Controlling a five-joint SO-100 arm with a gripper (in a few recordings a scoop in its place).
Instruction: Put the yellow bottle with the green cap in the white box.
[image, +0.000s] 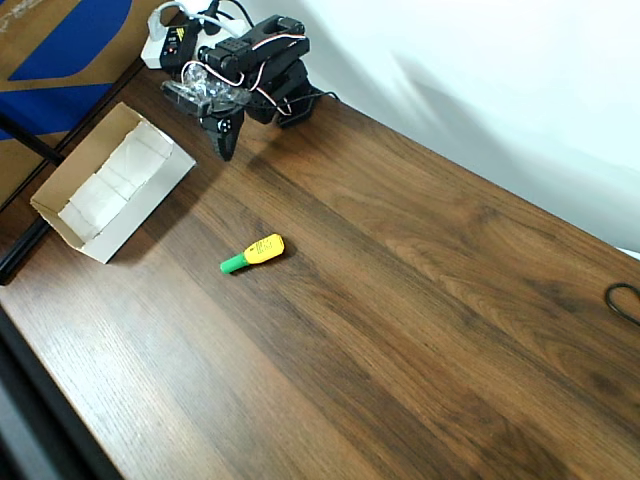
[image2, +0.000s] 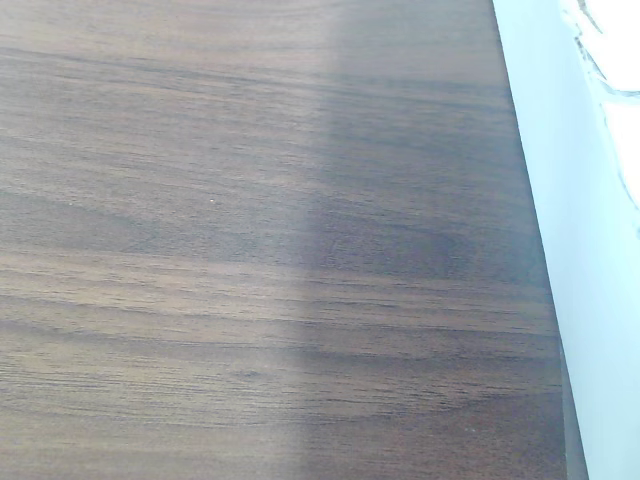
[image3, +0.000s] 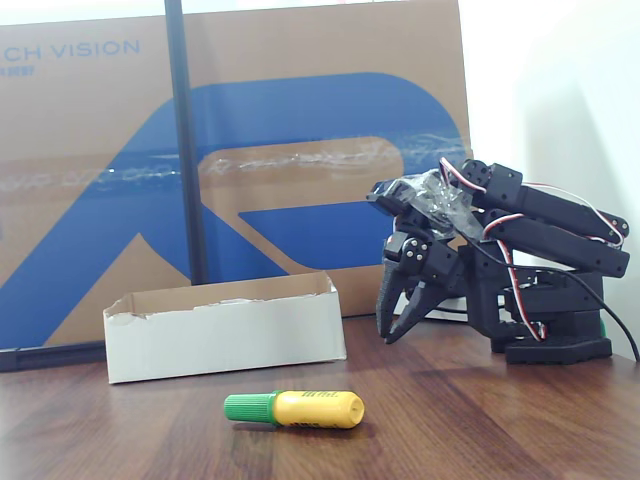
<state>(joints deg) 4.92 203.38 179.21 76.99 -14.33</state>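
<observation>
A: Where's the yellow bottle with the green cap (image: 254, 251)?

B: Lying flat on the wooden table (image: 420, 300), out in the open, cap pointing lower left in the overhead view. In the fixed view the cap points left, and nothing touches it.

A: And the white box (image: 112, 183)?

B: Up and left of the bottle in the overhead view, near the table's edge, open side up, apart from the bottle. In the fixed view it sits behind the bottle.

A: Anything between them?

B: Bare wood only.

A: The gripper (image3: 397, 320)?

B: Folded back by the arm's base, tips down just above the table, right of the box in the fixed view. Its fingers are fully shut and hold nothing.

A: Other clutter?

B: A big blue-printed cardboard sheet (image3: 300, 170) behind the box, a black pole (image3: 186, 140) before it, and a black cable (image: 625, 300) at the right edge.
</observation>
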